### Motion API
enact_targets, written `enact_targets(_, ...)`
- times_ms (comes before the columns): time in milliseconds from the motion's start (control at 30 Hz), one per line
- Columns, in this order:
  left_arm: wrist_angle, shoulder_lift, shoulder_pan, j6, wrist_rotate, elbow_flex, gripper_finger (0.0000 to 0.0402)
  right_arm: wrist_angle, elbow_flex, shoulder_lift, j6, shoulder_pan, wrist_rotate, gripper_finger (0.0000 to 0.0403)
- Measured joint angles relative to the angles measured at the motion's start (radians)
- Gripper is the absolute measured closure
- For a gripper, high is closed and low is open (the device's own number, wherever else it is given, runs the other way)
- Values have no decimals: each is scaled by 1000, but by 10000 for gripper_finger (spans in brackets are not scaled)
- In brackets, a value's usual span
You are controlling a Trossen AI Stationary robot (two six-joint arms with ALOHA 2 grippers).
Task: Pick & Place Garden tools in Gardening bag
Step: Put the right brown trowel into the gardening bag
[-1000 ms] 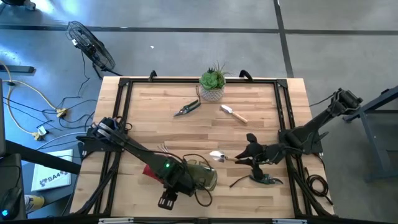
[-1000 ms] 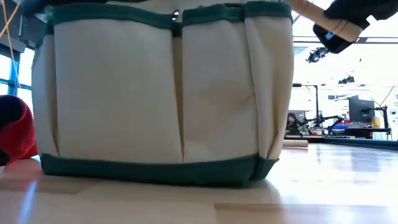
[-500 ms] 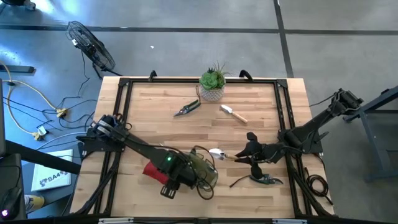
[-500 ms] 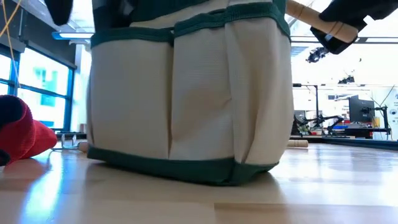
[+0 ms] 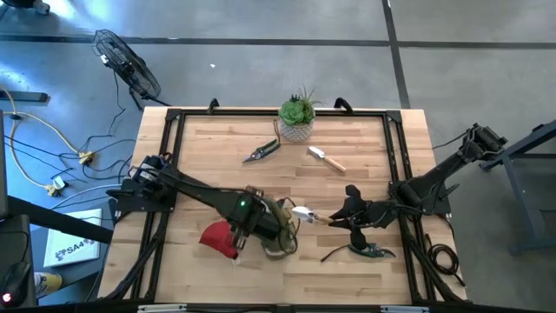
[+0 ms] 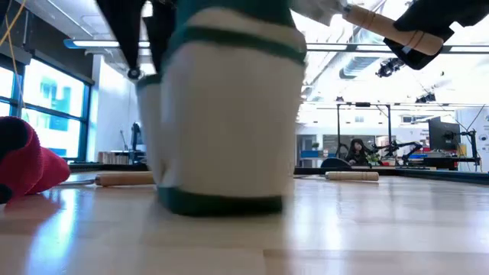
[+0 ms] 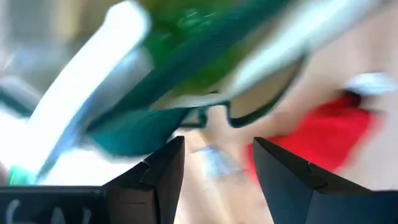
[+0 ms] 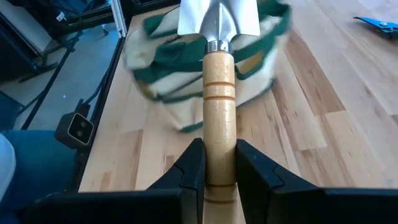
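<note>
The green-and-tan gardening bag (image 5: 280, 229) stands on the table near its front middle; in the low view (image 6: 225, 114) it shows its narrow end, blurred. My left gripper (image 5: 250, 231) is open at the bag's left side, its fingers (image 7: 163, 174) just short of the blurred bag (image 7: 186, 68). A red cone-shaped piece (image 5: 218, 238) lies left of the bag. My right gripper (image 5: 349, 219) is shut on a wooden-handled trowel (image 5: 309, 215), whose blade points at the bag's top from the right. My left gripper: blur hides whether its fingers touch the bag. My right gripper pinches the trowel's wooden handle (image 8: 219, 163) between its two fingers, near the free end. The fingers slant down from the table's right and lie along the handle. The trowel is lifted clear, blade (image 8: 218, 17) over the bag's rim.
Dark pruning shears (image 5: 363, 250) lie under my right gripper. Another pair of shears (image 5: 261, 152) and a small trowel (image 5: 327, 159) lie at the far middle, by the potted plant (image 5: 297, 113). Wooden handles (image 6: 126, 179) show beyond the bag.
My left gripper has swung from the near edge toward the far edge, beside the bag. The bag has slid a little toward the far edge and turned about, from its broad pocketed side to its narrow end in the low view. The red piece shows more.
</note>
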Motion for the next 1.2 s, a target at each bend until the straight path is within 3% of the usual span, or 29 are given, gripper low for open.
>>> enact_targets(100,-32,0,31,6,-75,37,220,0,0,0,0,0,0,354)
enact_targets(367,-19,0,84,76,-124,63,220,-6,0,0,4,0,0,354)
enact_targets(700,-121,-28,76,29,-282,102,220,-158,0,0,161,3,-63,354)
enact_targets(833,-122,-44,77,25,-313,192,220,-197,16,0,182,51,-115,354)
enact_targets(1000,-122,-54,70,27,-381,326,220,-388,82,3,342,105,-140,354)
enact_targets(1200,-122,-53,71,25,-503,469,220,-630,286,111,361,50,-212,354)
